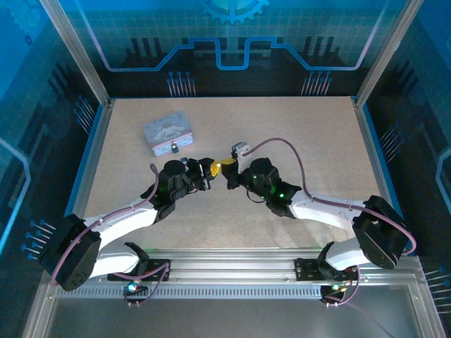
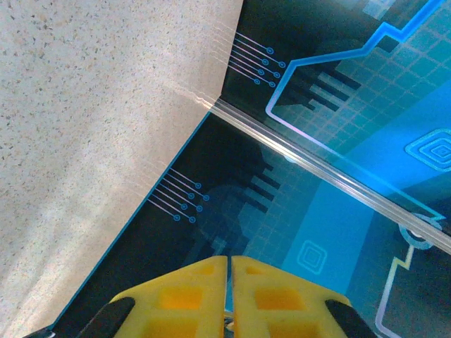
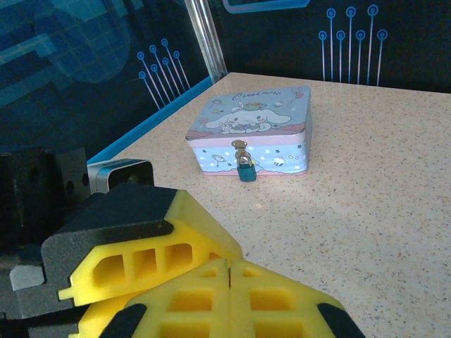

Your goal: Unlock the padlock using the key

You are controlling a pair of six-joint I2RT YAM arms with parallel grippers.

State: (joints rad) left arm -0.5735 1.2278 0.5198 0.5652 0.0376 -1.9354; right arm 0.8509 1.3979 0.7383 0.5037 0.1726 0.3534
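"Right wrist view has the padlock [image 3: 246, 171], doesn't it?"

"Yes. It hangs from the hasp [image 3: 240, 146] on the front wall of the tin [image 3: 250, 120], body down against that wall. The tin sits toward the far left of the table [image 3: 366, 204]."

"And the claws?"

"On the right gripper [image 3: 230, 299], the yellow pads [image 3: 183, 303] are pressed flat together, and I see nothing between them. The left gripper [image 2: 229, 299] is not quite shut, with a narrow gap between its pads. In the top view the two tips meet mid-table, near the tin but apart from it."

"The key?"

"I cannot make it out. There is a small glint low in the left gap, but it is too small to call."

"How will the padlock handle?"

"My guess is rigid metal, light and smooth-sided. It looks free to swing on the hasp, so a push from a key would likely turn it away rather than seat. One gripper should pinch the body across its flat faces, high enough to leave the underside free. That is where I'd expect the keyhole, though I cannot see it. The tin looks light too and may slide under a sideways pull. The key, thin and stiff, wants holding by its head with the blade straight out."
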